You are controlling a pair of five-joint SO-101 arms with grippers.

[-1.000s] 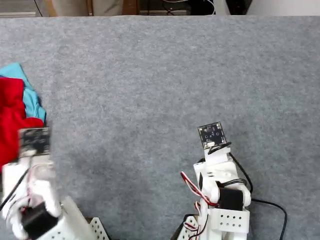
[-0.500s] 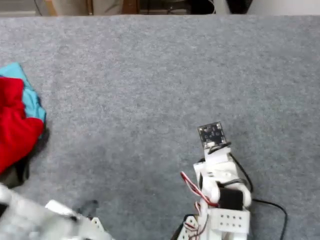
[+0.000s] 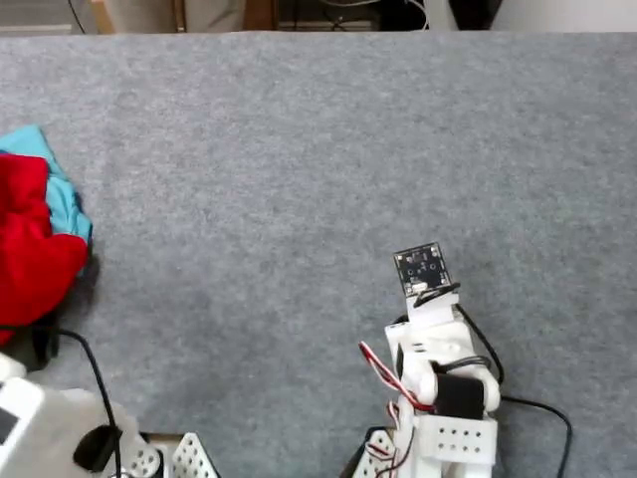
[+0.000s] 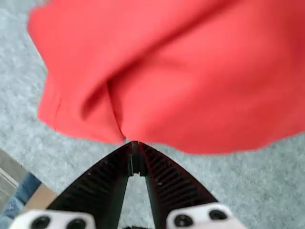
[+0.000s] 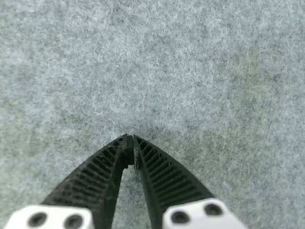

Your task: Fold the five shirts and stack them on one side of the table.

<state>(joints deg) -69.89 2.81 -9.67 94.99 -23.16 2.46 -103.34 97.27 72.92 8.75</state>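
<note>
A red shirt lies bunched at the table's left edge, on top of a light blue shirt that sticks out behind it. My left arm sits low at the near left corner. In the left wrist view the red shirt hangs just beyond my left gripper, which is shut with nothing between the fingers. The right arm stands near the front middle of the table. My right gripper is shut and points down at bare grey felt.
Grey felt table cover spans the whole surface. The left edge of the table runs close beside the red shirt. Chair legs and cables stand beyond the far edge.
The left arm has pulled back from beside the red shirt to the near left corner. The shirts stayed put, and the right arm has not moved.
</note>
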